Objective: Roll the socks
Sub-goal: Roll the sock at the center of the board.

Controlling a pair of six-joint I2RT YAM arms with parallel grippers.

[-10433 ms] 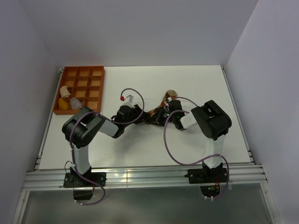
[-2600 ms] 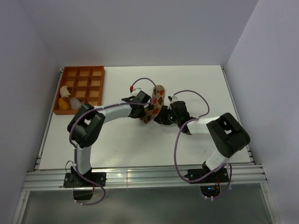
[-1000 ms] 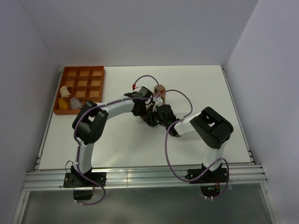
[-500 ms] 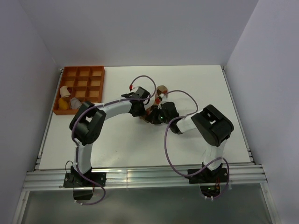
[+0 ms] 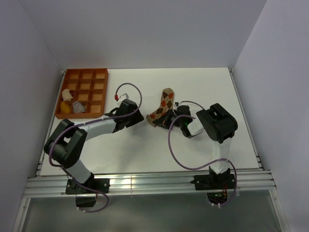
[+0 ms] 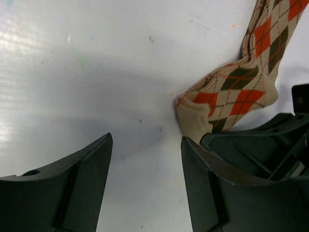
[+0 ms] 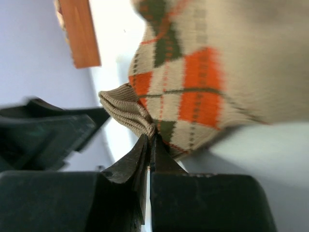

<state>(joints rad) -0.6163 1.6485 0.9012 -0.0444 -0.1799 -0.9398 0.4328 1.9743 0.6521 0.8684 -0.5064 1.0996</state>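
The argyle sock [image 5: 164, 107] lies on the white desk [image 5: 203, 87] at the centre of the top view. The right gripper [image 7: 150, 141] is clenched on the tan ribbed edge at the sock's lower end. The left gripper [image 6: 145, 145] stands released just left of the sock, holding nothing. An orange tray [image 5: 87, 71] sits at the upper left.

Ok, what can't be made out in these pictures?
- Top view: contents of the orange plastic compartment tray, too small to identify.
- Top view: anything under the tan argyle fabric sock, covered by it and the right gripper.
- Left wrist: the sock's far end, cut off by the top edge.
- Right wrist: most of the sock, blurred and cropped.
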